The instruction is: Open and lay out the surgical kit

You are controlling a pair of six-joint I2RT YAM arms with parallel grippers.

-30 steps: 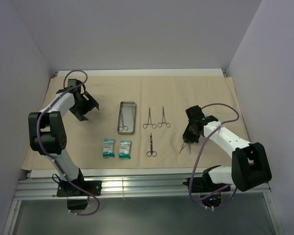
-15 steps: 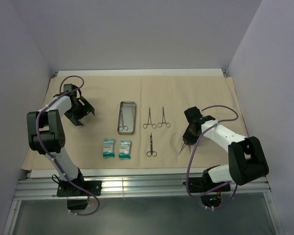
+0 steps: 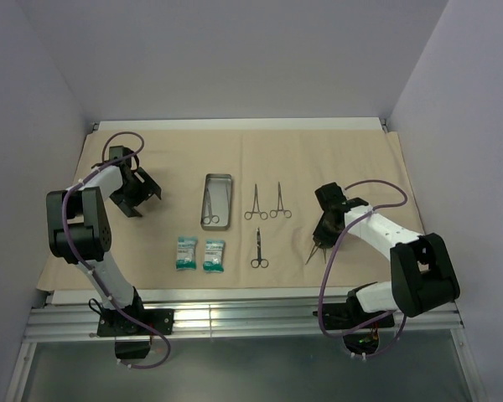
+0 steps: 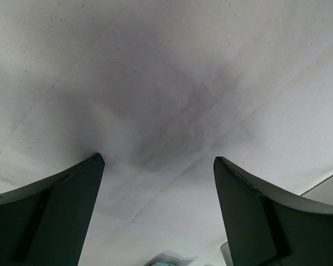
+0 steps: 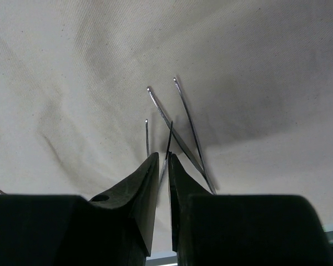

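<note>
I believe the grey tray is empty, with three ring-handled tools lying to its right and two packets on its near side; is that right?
Not quite: the tray is not empty. The top view shows one ring-handled tool lying inside it. The rest is as you say.

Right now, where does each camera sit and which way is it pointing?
Top: above and behind, looking down at the cloth; left arm and right arm show.
Left wrist: faces bare cloth; open left claw shows.
Right wrist: faces the tweezers; right claw pinches one.
Shared: top and right wrist both see the tweezers.
</note>
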